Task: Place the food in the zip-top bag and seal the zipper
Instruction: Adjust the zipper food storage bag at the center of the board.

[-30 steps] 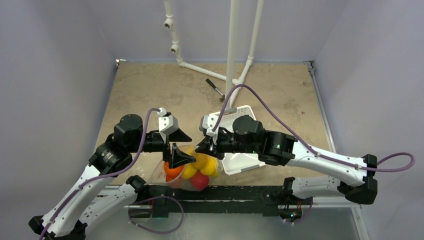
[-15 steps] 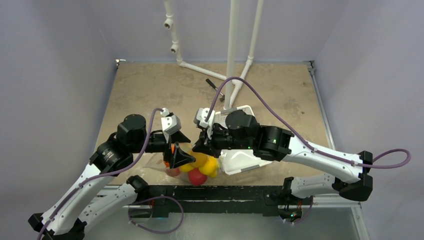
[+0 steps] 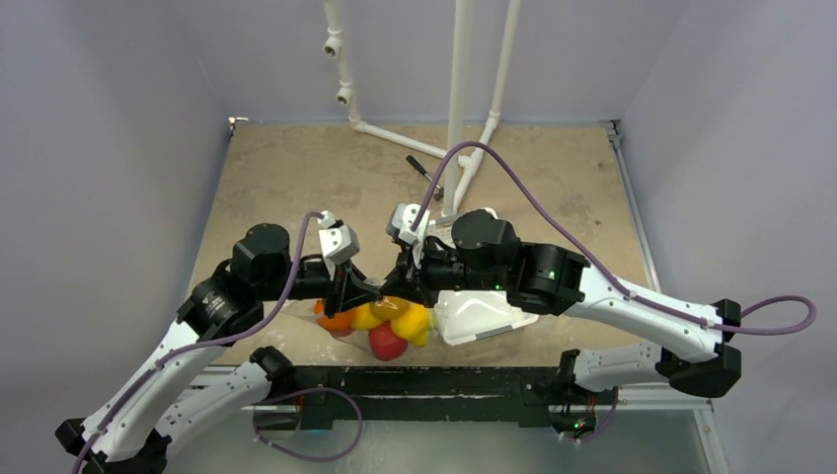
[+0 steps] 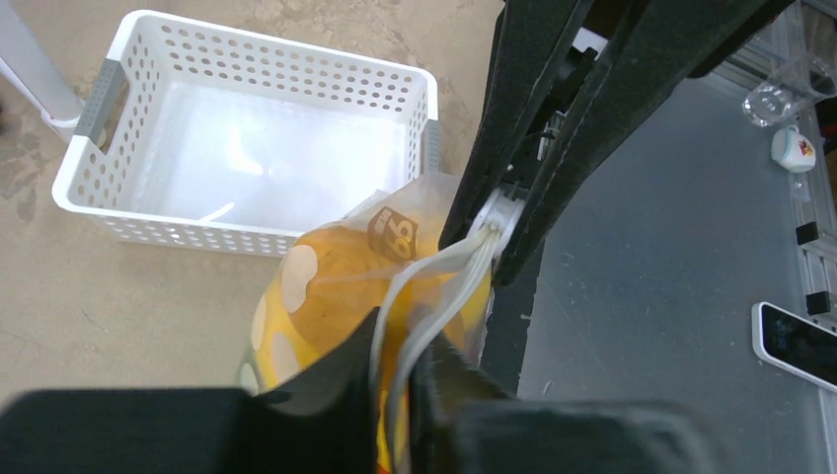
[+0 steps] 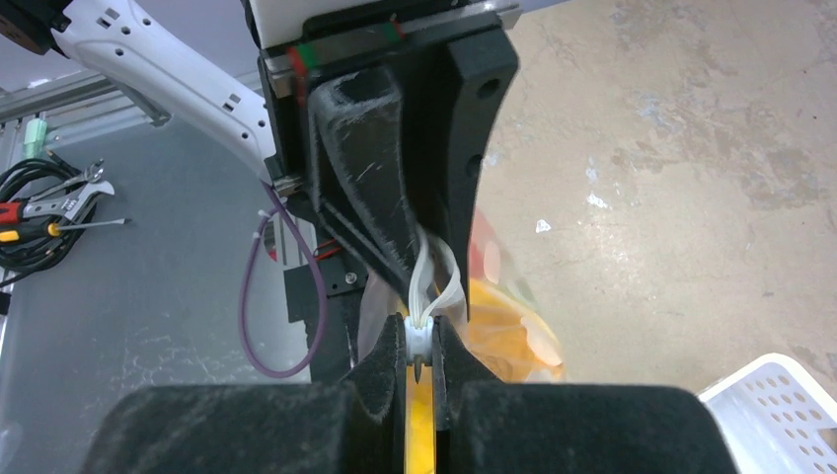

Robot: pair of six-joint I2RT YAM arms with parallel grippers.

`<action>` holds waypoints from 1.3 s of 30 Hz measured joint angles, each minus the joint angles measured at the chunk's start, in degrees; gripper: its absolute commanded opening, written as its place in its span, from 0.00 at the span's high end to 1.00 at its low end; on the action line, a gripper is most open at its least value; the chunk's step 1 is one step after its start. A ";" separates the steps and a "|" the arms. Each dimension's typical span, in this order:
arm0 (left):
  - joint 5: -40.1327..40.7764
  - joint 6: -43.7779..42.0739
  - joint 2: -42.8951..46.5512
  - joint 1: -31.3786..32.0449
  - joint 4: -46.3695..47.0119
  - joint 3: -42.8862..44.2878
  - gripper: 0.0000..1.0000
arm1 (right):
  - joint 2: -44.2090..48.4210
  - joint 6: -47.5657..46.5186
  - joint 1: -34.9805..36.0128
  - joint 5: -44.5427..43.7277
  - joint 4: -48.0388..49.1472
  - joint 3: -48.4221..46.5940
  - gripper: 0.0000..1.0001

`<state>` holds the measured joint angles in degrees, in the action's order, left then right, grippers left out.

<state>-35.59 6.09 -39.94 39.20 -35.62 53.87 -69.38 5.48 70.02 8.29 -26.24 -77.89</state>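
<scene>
The zip-top bag (image 3: 380, 326) hangs between both grippers near the table's front edge, holding the food (image 3: 387, 341): red, orange and yellow fruits. In the left wrist view an orange fruit (image 4: 326, 286) presses against the clear plastic. My left gripper (image 4: 400, 348) is shut on the zipper (image 4: 434, 281), two whitish strips that still stand apart. My right gripper (image 5: 419, 341) is shut on the white slider (image 5: 418, 334) at the zipper's end. The two grippers sit nearly tip to tip in the top view, left (image 3: 367, 292) and right (image 3: 403, 288).
A white perforated basket (image 4: 118, 212) stands on the tan table right of the bag, partly under the right arm (image 3: 553, 281). White pipe legs (image 3: 456, 118) and a small black tool (image 3: 424, 170) are at the back. A dark frame rail (image 3: 415, 380) borders the front edge.
The left gripper's jaws, open a second ago, have shut on the zipper strips. Both grippers have barely moved and the bag has shifted slightly toward the back.
</scene>
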 measured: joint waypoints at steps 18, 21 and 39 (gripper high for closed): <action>-1.42 0.35 0.81 0.20 1.64 0.68 1.00 | 9.86 0.20 0.00 -2.78 8.85 5.44 0.57; -1.51 0.94 0.92 0.20 1.70 0.68 1.00 | 13.49 -0.96 0.00 -2.62 12.74 8.46 0.55; -1.57 2.36 1.68 0.20 2.10 0.68 1.00 | 15.41 -3.76 0.00 0.70 24.15 21.27 0.55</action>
<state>-37.17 8.45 -38.26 39.40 -33.52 54.54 -53.98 1.72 70.02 8.99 -2.09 -56.62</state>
